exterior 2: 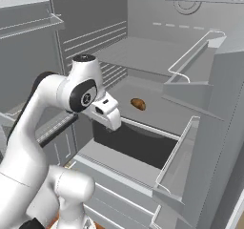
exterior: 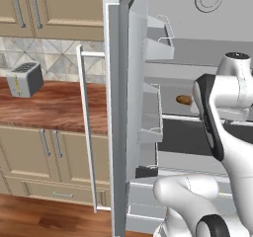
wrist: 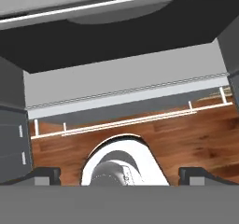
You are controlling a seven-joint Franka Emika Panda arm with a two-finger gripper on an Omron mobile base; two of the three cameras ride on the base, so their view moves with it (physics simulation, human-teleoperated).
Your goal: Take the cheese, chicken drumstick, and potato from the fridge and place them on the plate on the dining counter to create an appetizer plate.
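Here the potato (exterior 2: 138,104) lies on the fridge (exterior 2: 157,56) shelf, above and beyond the gripper (wrist: 120,172), whose fingers are spread wide and empty, pointing downward.

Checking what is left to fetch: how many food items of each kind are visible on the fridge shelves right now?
Potato: 1
Cheese: 0 visible
Chicken drumstick: 0 visible
Total: 1 food item visible in the fridge
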